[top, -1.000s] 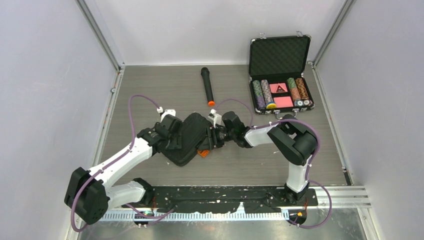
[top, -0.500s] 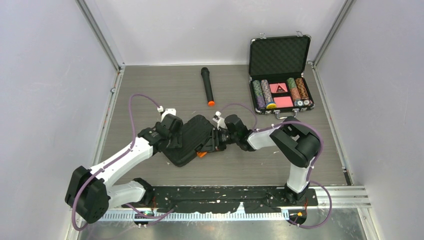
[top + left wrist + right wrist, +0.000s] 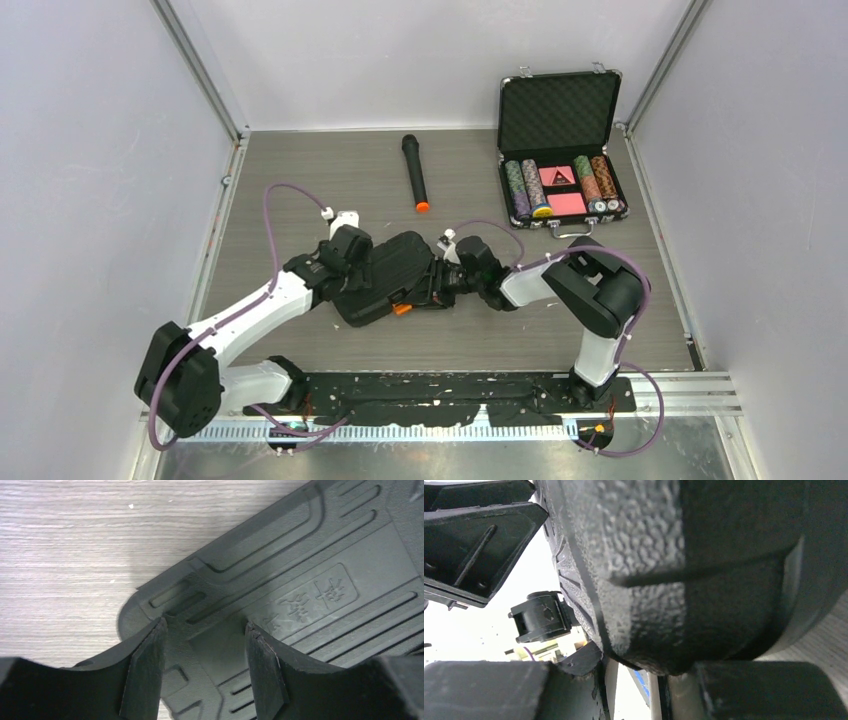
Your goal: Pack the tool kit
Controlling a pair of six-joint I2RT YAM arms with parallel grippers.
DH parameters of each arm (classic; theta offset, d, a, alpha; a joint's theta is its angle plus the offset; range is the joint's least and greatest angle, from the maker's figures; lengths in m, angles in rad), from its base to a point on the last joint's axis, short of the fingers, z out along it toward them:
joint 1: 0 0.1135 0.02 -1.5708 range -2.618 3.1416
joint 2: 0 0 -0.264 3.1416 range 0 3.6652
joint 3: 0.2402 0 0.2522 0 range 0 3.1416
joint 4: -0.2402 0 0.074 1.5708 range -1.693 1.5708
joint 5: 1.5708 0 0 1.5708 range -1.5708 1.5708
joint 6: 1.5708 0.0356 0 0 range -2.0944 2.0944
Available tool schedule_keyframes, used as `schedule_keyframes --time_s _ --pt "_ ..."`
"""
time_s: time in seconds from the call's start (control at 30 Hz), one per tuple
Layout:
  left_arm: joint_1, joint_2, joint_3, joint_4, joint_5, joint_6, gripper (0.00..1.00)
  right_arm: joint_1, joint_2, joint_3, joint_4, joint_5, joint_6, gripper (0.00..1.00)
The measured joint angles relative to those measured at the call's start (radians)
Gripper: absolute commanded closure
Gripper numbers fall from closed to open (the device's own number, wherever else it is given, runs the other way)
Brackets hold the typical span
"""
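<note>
The tool kit (image 3: 385,280) is a closed black ribbed case lying flat mid-table, with its orange latch (image 3: 402,308) on the near edge. My left gripper (image 3: 352,268) is open and rests on the case's left end. In the left wrist view its fingertips (image 3: 150,645) touch the ribbed lid (image 3: 320,580) near a rounded corner. My right gripper (image 3: 443,283) is at the case's right end, jaws narrowed on its edge. In the right wrist view the textured case edge (image 3: 674,580) fills the frame above the fingers (image 3: 574,680). No loose tools are in view.
An open metal-edged case of poker chips (image 3: 560,150) stands at the back right. A black microphone with an orange end (image 3: 414,172) lies at the back middle. Walls close in on the left, right and back.
The case has turned a little clockwise and slid a little to the right. Both grippers moved right with it.
</note>
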Motion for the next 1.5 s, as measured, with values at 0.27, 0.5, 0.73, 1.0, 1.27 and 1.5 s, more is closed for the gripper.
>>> schedule_keyframes --time_s 0.27,0.5,0.73,1.0,1.27,1.5 --pt "-0.019 0.024 0.002 0.08 -0.002 -0.011 0.46 0.001 -0.023 -0.025 0.048 0.029 0.112 0.82" --pt "-0.05 0.011 0.002 0.109 0.002 -0.003 0.42 -0.05 -0.064 -0.023 -0.059 0.023 0.008 0.82" --pt "-0.011 0.005 0.032 0.04 0.06 0.031 0.24 -0.11 -0.073 0.001 -0.122 -0.01 -0.155 0.82" --pt "0.131 0.073 0.105 -0.018 0.117 0.085 0.19 -0.138 -0.01 0.058 -0.183 -0.054 -0.317 0.78" --pt "0.141 0.13 0.095 0.065 0.208 0.07 0.31 -0.141 0.002 0.005 -0.045 -0.063 -0.256 0.62" --pt "0.135 0.11 0.053 0.134 0.205 0.063 0.35 -0.14 0.008 -0.14 0.2 -0.036 -0.076 0.56"
